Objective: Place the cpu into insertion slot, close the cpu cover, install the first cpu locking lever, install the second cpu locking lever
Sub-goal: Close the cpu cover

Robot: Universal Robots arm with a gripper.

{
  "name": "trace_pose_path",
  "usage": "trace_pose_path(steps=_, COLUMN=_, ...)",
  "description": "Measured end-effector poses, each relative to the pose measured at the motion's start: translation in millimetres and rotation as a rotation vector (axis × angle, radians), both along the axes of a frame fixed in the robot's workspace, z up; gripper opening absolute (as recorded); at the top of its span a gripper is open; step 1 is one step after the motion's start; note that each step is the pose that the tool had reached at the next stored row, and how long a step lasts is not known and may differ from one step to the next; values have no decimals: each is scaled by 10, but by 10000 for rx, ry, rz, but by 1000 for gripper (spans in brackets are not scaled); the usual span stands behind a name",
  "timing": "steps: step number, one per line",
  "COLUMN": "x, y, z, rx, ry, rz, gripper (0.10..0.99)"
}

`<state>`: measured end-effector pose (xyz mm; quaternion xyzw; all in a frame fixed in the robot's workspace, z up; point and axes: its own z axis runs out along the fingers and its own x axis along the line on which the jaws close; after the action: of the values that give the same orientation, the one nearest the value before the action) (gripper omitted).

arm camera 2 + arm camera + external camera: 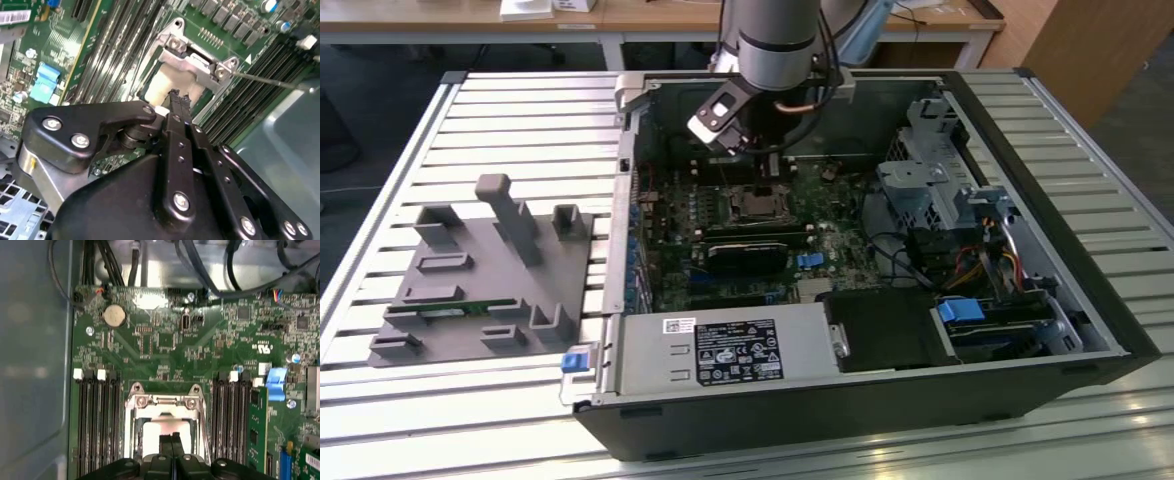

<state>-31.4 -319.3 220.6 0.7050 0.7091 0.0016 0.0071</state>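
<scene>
My gripper [765, 178] hangs inside the open computer case, just above the insertion slot [754, 207] on the green motherboard. In both wrist views its black fingers [165, 445] are shut together, empty, with their tips over the cpu [155, 432]. The cpu [167, 82] lies flat in the slot, its pale tan face up. The silver cpu cover [162, 402] frames it, with two screws at the hinge end [192, 62]. A thin metal locking lever [270, 82] sticks out sideways from one corner of the slot. Whether the fingertips touch the cpu I cannot tell.
Long dark memory slots [97, 425] run along both sides of the slot. A black card [747, 250], the power supply [720, 350] and a drive cage [941, 190] crowd the case. A grey fixture tray [480, 270] lies on the slatted table at the exterior view's left.
</scene>
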Motion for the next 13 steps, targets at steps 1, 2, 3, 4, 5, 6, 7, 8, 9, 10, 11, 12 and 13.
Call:
trace_pose_path(steps=1, x=-11, y=0, z=-5, rx=-1, ry=1, rz=0, gripper=122)
trace_pose_path(steps=2, x=-24, y=0, z=-7, rx=-2, ry=2, rz=0, gripper=122)
trace_pose_path(steps=3, x=-38, y=-1, z=-10, rx=-2, ry=3, rz=0, gripper=122)
trace_pose_path(steps=4, x=-50, y=0, z=-13, rx=-2, ry=2, rz=1, gripper=122)
trace_pose_path(steps=5, x=-63, y=0, z=-18, rx=-1, ry=1, rz=0, gripper=122)
trace_pose_path(steps=6, x=-70, y=1, z=-24, rx=1, ry=0, rz=0, gripper=122)
trace_pose_path(steps=7, x=-78, y=0, z=-30, rx=0, ry=1, rz=1, gripper=122)
trace_pose_path(steps=8, x=-86, y=0, z=-36, rx=-1, ry=1, rz=0, gripper=122)
trace_pose_path(steps=9, x=-93, y=0, z=-44, rx=-1, ry=2, rz=0, gripper=122)
trace_pose_path(steps=10, x=-99, y=0, z=-50, rx=-1, ry=2, rz=0, gripper=122)
trace_pose_path(steps=11, x=-106, y=1, z=-55, rx=-1, ry=2, rz=0, gripper=122)
trace_pose_path(steps=12, x=-113, y=1, z=-61, rx=-1, ry=2, rz=1, gripper=122)
trace_pose_path(steps=13, x=-120, y=2, z=-66, rx=-1, ry=2, rz=0, gripper=122)
